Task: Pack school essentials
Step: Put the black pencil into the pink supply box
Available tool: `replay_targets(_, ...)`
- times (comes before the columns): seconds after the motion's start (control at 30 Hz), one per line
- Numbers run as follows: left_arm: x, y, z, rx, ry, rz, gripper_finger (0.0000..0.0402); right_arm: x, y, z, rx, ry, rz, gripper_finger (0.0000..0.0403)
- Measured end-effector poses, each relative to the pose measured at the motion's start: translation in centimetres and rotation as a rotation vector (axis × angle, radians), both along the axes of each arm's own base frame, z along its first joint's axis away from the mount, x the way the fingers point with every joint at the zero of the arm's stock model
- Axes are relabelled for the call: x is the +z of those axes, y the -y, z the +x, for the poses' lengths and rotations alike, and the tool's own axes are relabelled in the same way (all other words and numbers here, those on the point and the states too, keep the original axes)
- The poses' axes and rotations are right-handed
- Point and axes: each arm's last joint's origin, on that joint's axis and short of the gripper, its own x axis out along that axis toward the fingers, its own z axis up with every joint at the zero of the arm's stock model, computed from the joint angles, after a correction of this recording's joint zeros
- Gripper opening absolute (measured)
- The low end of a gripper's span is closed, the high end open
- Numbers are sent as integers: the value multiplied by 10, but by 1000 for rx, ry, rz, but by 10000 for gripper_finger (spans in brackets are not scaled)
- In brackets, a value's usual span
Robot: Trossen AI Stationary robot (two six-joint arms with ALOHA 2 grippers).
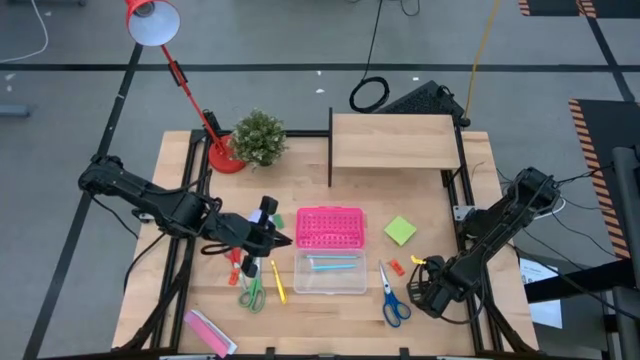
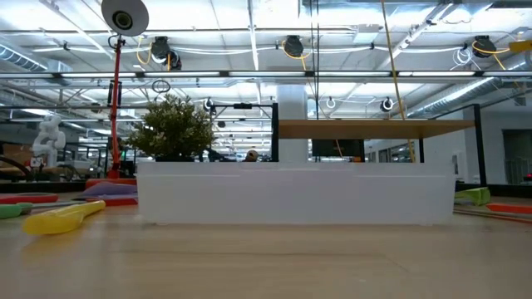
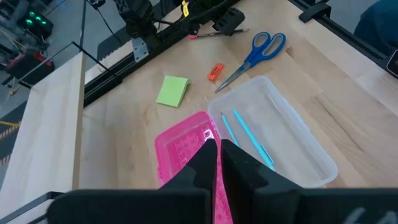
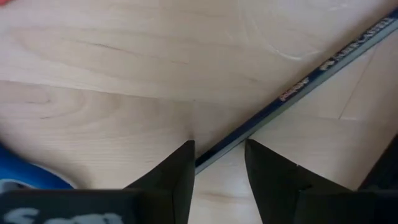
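Packed: two blue pens (image 1: pixel 335 264) in clear box (image 1: pixel 330 273). Unpacked on surface (image 1: pixel 430 210): blue scissors (image 1: pixel 391 297), green scissors (image 1: pixel 251 291), note pad (image 1: pixel 400 231), eraser (image 1: pixel 396 267), dark pencil (image 4: pixel 298 87). Left pincer (image 3: pixel 219 148) narrow, empty, over pink lid (image 1: pixel 329 227); right pincer (image 4: pixel 219 152) wide, straddling the pencil.

A clear box (image 1: pixel 330 272) sits at the middle of the bench (image 1: pixel 430 210), its pink perforated lid (image 1: pixel 329 228) just beyond it. A red lamp (image 1: pixel 180 75), small potted plant (image 1: pixel 259 138) and wooden shelf (image 1: pixel 395 141) stand at the far side. A flat pink packet (image 1: pixel 210 331) lies near-left.
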Motion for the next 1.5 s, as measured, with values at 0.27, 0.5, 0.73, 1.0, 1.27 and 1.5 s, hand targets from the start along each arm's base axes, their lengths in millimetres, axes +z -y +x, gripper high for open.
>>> replay_targets(0.27,0,-3,1,14,0,0,26,-4,-1,1,12,-15,-19,77)
replay_targets(0.5,0,-3,1,19,0,-7,26,-5,-3,2,29,-1,-1,57)
replay_targets(0.73,0,-3,1,20,0,-7,26,-5,-3,2,73,5,4,52)
replay_targets(1.0,0,-3,1,20,0,-8,26,-6,-4,2,116,14,14,52)
replay_targets(1.27,0,-3,1,20,0,-8,26,-6,-4,2,128,21,22,41)
replay_targets(1.5,0,-3,1,21,0,-9,26,-6,-4,3,153,28,27,26)
